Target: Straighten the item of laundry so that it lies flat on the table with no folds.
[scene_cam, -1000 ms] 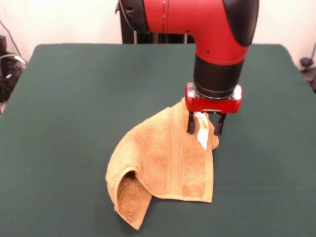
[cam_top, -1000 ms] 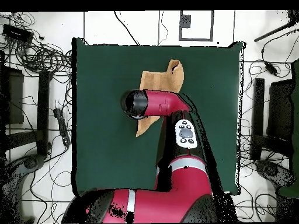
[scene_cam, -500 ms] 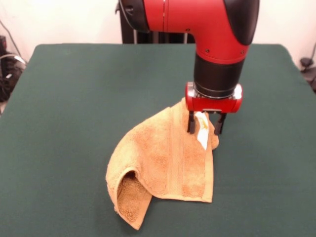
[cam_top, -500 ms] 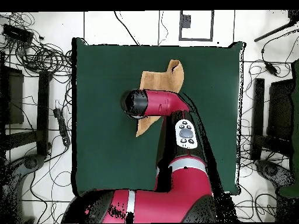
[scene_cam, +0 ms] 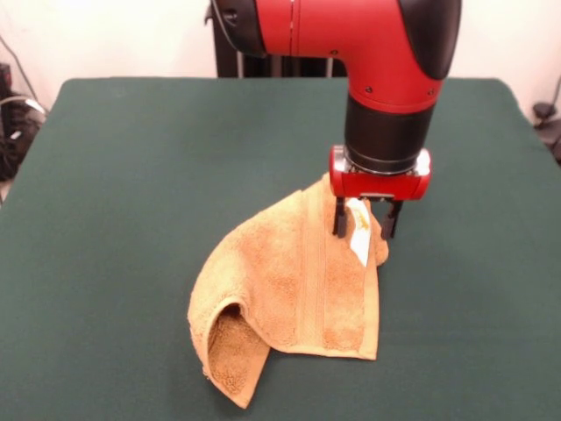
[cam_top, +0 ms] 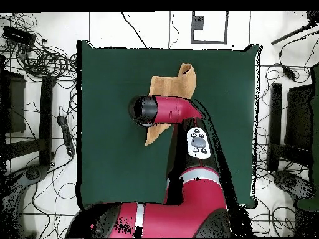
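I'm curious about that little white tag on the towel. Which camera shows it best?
The front view: the white label shows between the gripper's fingers on the towel. Overhead, the arm covers that spot, so no label shows.

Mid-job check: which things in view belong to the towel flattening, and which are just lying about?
Job:
towel, folded, corner curled under
label
table
gripper, jaws open astride the towel's edge

Lying about:
cables on the floor beside the table
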